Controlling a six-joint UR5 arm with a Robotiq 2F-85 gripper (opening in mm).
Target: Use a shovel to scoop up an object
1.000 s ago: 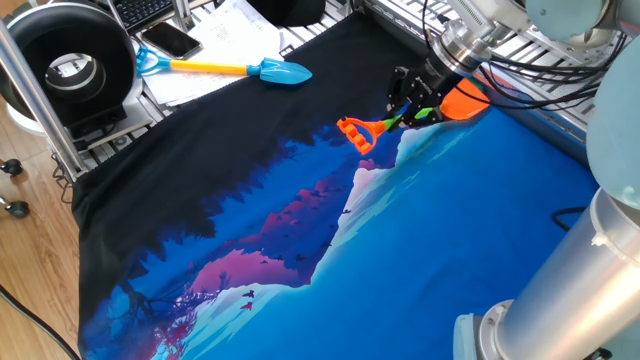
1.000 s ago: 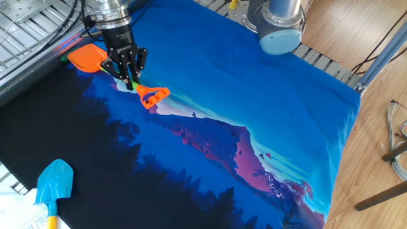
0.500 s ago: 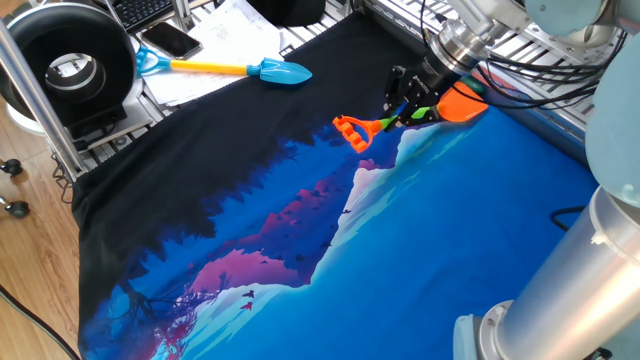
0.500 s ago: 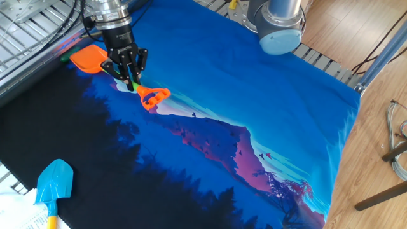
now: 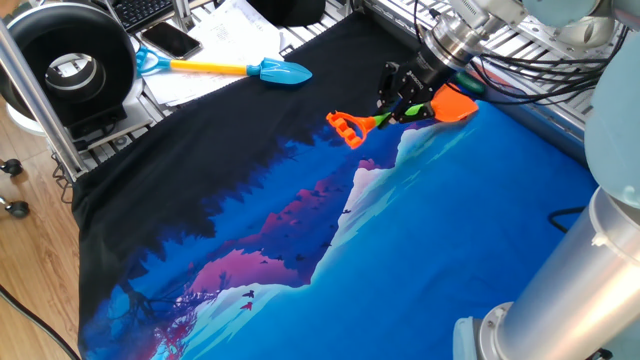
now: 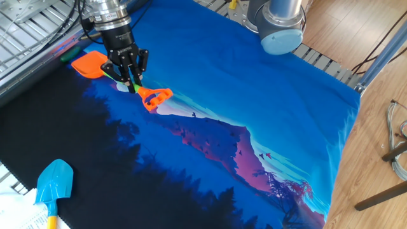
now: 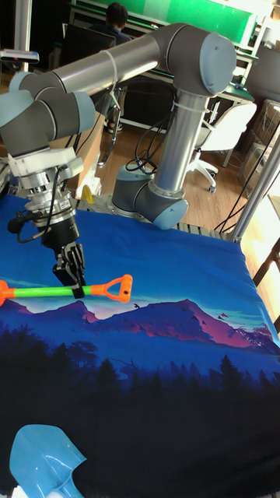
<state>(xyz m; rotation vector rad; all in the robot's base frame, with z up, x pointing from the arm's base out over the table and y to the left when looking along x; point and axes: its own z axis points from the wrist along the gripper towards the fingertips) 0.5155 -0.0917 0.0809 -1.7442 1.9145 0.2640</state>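
The shovel has an orange blade (image 5: 452,104), a lime-green shaft (image 7: 43,292) and an orange D handle (image 6: 156,98). My gripper (image 5: 400,112) is shut on the shaft, nearer the handle, and points down at the cloth. From the other side the gripper (image 6: 131,86) grips the shaft between blade (image 6: 89,63) and handle. The tall view has the gripper (image 7: 76,289) holding the shovel about level, with the blade cut off at the left edge. The object (image 6: 68,56), a small green lump, lies just past the blade's tip, partly hidden.
A blue-bladed, yellow-shafted toy shovel (image 5: 262,70) lies on the black part of the cloth near papers and a phone (image 5: 172,40). Metal frame rails (image 6: 25,25) run beside the orange blade. The arm's base (image 6: 280,28) stands at the cloth's edge.
The gripper and the shovel have shifted a little along the shaft toward the handle end, so the blade has drawn slightly back from the green lump. The grip is unchanged.
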